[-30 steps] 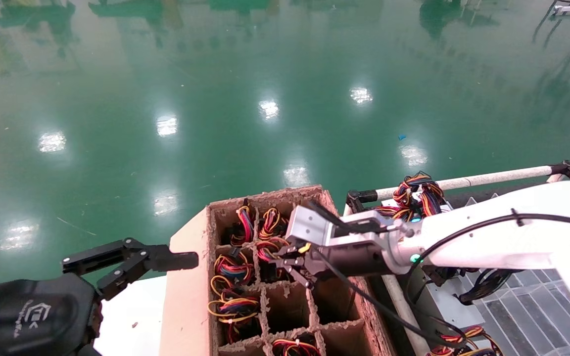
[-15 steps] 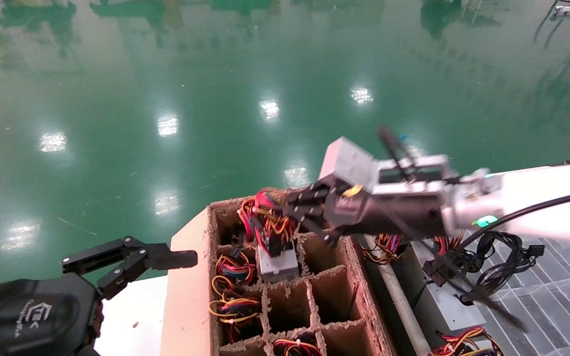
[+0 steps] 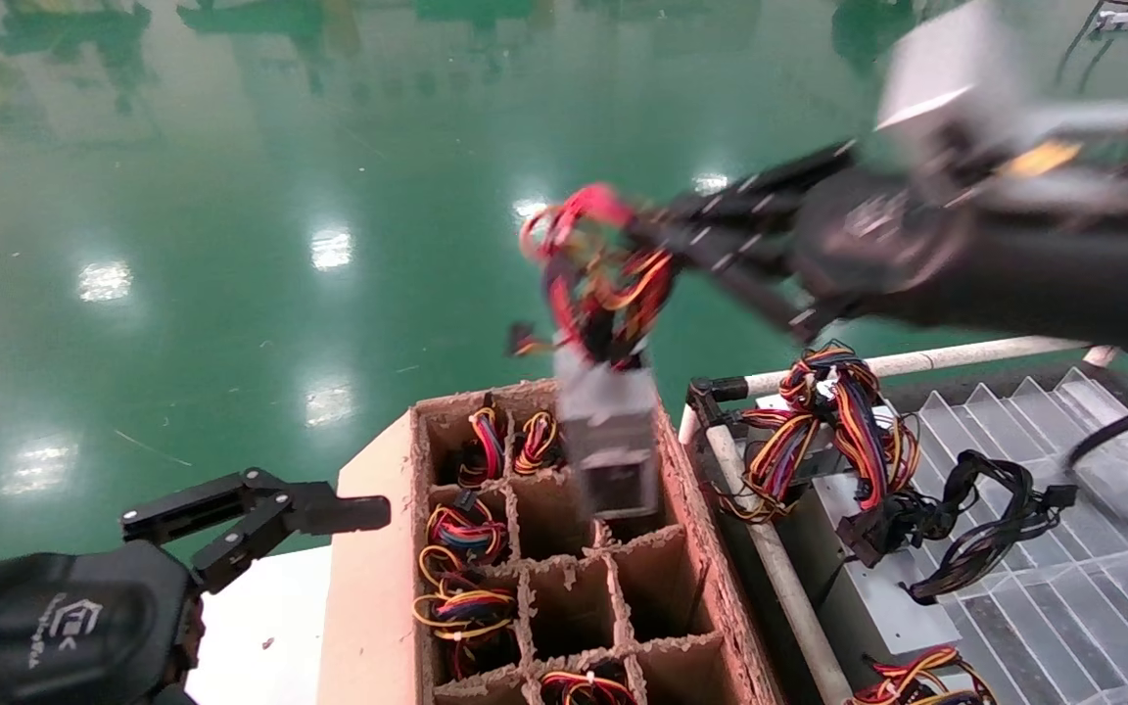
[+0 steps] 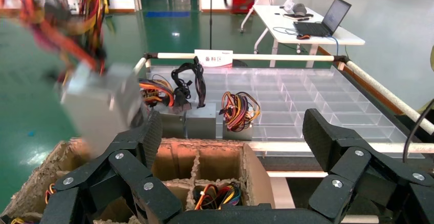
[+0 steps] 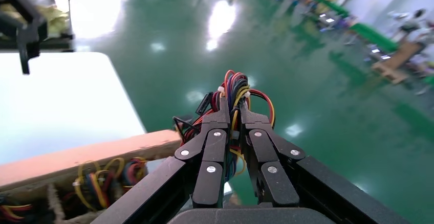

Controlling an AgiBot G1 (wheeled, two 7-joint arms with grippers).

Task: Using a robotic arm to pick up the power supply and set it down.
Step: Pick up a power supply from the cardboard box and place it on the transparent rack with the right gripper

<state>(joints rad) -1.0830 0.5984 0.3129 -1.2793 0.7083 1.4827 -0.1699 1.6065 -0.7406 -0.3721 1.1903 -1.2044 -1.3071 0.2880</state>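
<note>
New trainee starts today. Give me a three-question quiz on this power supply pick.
1. True or false: the right gripper grips the power supply by its metal case.
2. The power supply hangs: A) above the cardboard divider box, B) resting on the clear tray, C) on the floor.
3. Fill in: the left gripper, parked beside the box, has its jaws ____.

Key: 1 false, it grips the wire bundle. 2 A. 3 open.
</note>
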